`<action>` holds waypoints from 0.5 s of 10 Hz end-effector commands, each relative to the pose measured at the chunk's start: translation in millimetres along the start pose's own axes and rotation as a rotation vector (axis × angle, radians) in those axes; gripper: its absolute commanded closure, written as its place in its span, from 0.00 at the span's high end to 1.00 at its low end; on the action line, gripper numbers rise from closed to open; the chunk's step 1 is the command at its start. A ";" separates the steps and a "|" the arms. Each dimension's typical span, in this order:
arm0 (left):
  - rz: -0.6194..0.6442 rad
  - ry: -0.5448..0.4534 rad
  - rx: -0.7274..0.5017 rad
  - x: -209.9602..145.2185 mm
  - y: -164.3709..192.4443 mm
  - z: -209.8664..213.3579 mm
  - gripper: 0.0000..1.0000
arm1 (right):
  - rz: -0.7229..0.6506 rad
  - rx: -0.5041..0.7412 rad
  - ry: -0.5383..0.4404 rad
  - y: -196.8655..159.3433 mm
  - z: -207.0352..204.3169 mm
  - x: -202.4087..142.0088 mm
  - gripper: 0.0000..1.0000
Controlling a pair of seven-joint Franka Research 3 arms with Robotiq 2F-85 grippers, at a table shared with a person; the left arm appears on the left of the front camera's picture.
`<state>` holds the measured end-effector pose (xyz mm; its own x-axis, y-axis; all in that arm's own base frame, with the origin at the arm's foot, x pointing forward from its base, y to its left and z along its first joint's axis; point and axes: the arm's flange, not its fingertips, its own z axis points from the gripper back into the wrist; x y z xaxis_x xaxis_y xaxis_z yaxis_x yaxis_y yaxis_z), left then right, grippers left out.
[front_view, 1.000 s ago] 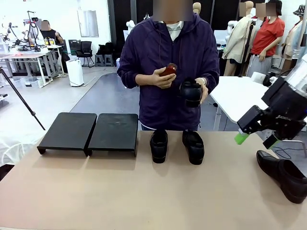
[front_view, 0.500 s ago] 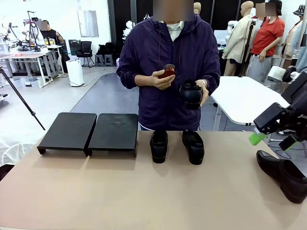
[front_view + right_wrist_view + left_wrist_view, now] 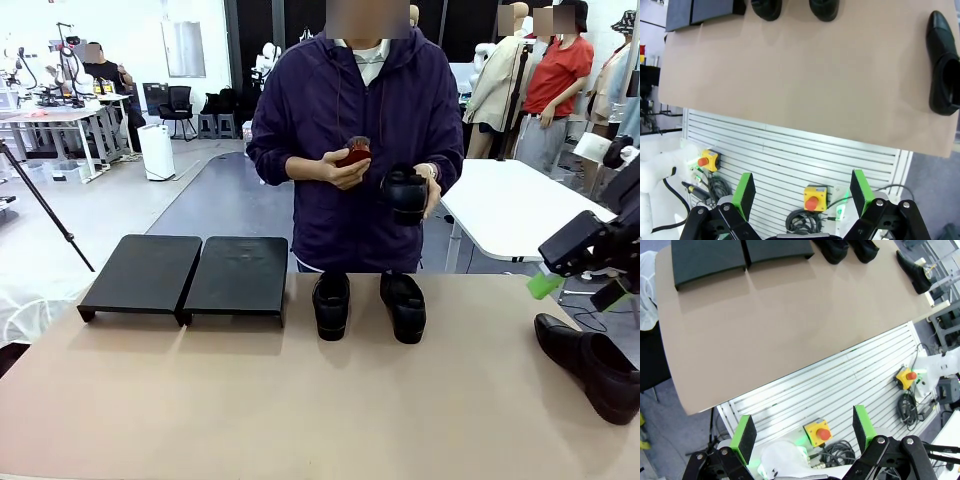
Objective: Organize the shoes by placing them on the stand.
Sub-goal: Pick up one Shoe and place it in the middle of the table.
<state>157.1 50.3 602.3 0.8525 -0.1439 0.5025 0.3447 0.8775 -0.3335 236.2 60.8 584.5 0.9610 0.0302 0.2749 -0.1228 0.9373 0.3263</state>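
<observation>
Two black shoes (image 3: 331,303) (image 3: 403,305) stand side by side at the table's far middle, toes toward me. A third shoe (image 3: 590,365) lies at the right edge. Across the table, the person holds a fourth shoe (image 3: 405,193) in one hand and a reddish-brown brush (image 3: 352,153) in the other. The stand's two black platforms (image 3: 140,273) (image 3: 238,275) sit at the far left with nothing on them. My right gripper (image 3: 577,291) hangs open above the right-edge shoe, apart from it. From high over the table's near side, my left gripper (image 3: 802,432) and right gripper (image 3: 802,191) look down, both open and holding nothing.
The tan table (image 3: 300,420) is bare across its near half. Below its near edge, a slatted base carries yellow boxes with red buttons (image 3: 819,430) (image 3: 814,197) and cables. A white table (image 3: 510,205) stands behind at the right and a tripod leg (image 3: 40,205) at the left.
My right gripper has drawn back toward the picture's right edge, still open. The person's hands with the brush and shoe have barely shifted.
</observation>
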 end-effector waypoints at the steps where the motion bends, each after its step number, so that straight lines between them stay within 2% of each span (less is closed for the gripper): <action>1: -0.009 0.001 -0.008 0.3 -1.4 -0.2 1.00 | 0.017 0.014 -0.009 -0.8 -3.8 1.4 1.00; 4: -0.009 0.001 -0.008 0.3 -1.4 -0.2 1.00 | 0.032 0.001 -0.009 8.7 9.4 -15.3 1.00; 5: -0.009 0.001 -0.008 0.3 -1.4 -0.2 1.00 | 0.044 0.003 -0.029 11.1 8.8 -8.0 1.00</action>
<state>157.1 50.3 602.3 0.8525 -0.1439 0.5025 0.3447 0.8775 -0.3335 224.4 64.8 591.7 0.9533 0.0457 0.2986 -0.1435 0.9384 0.3143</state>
